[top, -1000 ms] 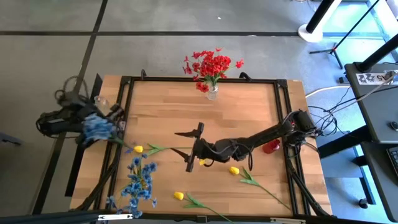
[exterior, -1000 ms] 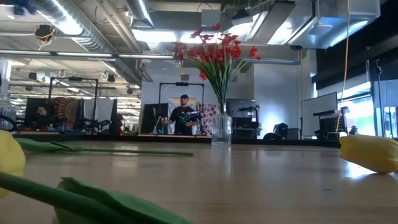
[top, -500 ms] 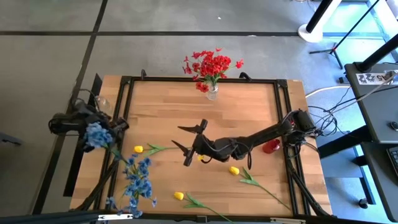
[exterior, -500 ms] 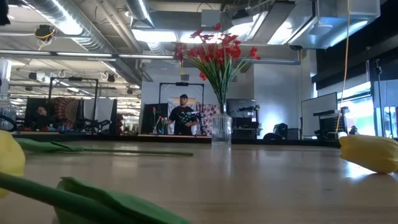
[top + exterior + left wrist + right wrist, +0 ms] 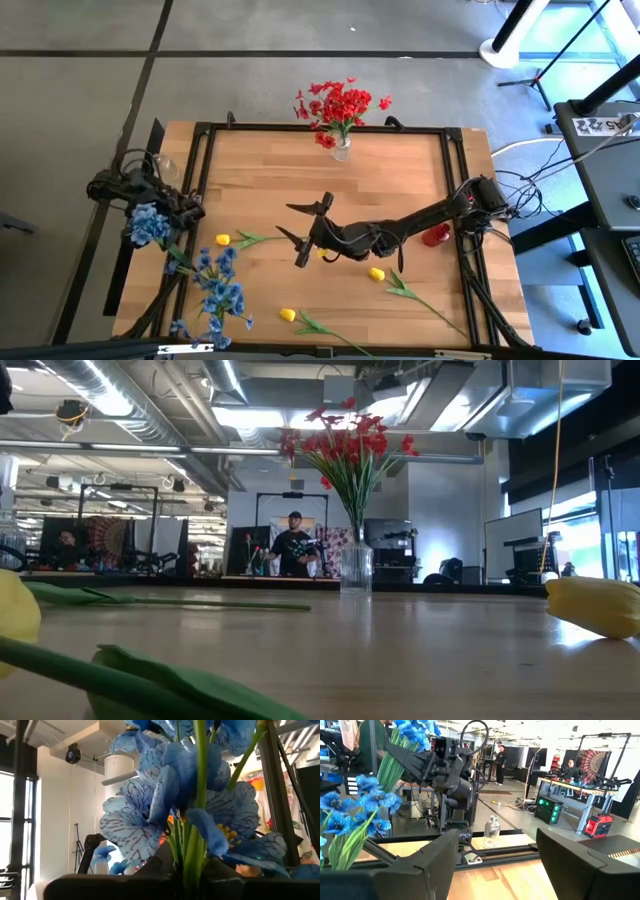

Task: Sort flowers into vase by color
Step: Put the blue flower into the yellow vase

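The left gripper (image 5: 165,208), at about nine o'clock off the edge of the wooden desk (image 5: 400,180), is clenched on the thin green stems of a bunch of small blue cloth flowers (image 5: 148,224). In the last second it has swung that bunch back toward itself and lowered it a little toward the near side, so it now hangs over the desk's edge, close to a small clear glass bottle (image 5: 166,164) at about ten o'clock. My guess is the blue flowers are meant to join the other blue ones at seven o'clock, so this color is not sorted yet. The red flowers (image 5: 340,105) already stand in a clear glass vase (image 5: 341,150) at twelve o'clock. More blue flowers (image 5: 222,290) stand upright at seven o'clock, and yellow tulip buds (image 5: 222,240) lie loose near the middle and the near edge. The right gripper (image 5: 308,232) hangs over the middle of the desk with its fingers spread and nothing in them; it has turned a bit. The left wrist view is filled with blue petals, so the fingers are hidden there. A small red thing (image 5: 435,237) at three o'clock is hard to make out.
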`<state>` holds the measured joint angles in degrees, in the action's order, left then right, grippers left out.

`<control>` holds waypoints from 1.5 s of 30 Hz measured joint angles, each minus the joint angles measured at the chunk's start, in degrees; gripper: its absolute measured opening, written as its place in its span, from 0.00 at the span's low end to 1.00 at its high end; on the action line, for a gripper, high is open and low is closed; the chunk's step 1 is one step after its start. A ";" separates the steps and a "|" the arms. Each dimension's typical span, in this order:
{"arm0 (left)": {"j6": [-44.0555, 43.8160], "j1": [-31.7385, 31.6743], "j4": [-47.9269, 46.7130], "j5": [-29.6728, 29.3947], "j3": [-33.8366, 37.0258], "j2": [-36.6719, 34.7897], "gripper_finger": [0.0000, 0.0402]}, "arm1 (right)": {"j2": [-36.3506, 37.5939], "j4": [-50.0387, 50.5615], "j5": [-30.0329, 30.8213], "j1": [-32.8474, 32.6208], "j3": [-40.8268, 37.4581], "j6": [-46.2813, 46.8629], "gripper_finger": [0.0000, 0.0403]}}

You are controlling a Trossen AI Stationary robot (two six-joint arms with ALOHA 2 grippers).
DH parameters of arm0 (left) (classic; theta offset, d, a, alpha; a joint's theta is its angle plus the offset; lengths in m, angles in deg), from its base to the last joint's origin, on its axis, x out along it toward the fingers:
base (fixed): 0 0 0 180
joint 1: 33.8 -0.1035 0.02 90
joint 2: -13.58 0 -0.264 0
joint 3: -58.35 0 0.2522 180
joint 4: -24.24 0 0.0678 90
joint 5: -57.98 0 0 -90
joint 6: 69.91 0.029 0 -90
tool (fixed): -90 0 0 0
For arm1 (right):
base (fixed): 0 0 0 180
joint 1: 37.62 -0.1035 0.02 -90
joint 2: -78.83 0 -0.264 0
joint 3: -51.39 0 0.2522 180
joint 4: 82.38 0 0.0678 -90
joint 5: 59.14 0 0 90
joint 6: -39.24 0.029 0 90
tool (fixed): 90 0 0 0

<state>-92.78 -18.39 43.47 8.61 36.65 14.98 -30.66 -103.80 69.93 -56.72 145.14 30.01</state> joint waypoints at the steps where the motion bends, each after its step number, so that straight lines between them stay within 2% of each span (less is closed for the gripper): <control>1: 0.68 0.73 -0.01 -0.63 0.15 0.01 0.02 | 0.00 0.29 0.01 0.00 0.00 0.00 0.67; 13: 7.08 10.86 0.26 -9.66 1.93 0.59 0.02 | -0.04 1.20 1.04 0.05 0.00 -0.01 0.67; 22: 12.04 16.54 1.63 -15.05 1.93 7.90 0.02 | -0.04 1.25 1.05 0.19 0.00 -0.02 0.67; 26: 13.50 18.09 4.42 -15.78 1.92 10.96 0.02 | -0.04 1.28 1.05 0.51 0.00 -0.02 0.67; 35: 16.29 20.11 4.40 -16.20 1.42 16.96 0.02 | -0.04 2.32 1.05 0.90 0.00 0.07 0.67; 45: 19.38 20.19 -3.23 -15.60 -4.74 20.61 0.02 | -0.04 2.43 0.90 2.01 0.00 0.20 0.67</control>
<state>-73.41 1.79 40.24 -6.99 31.91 35.60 -30.71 -101.37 70.83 -54.70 145.14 30.20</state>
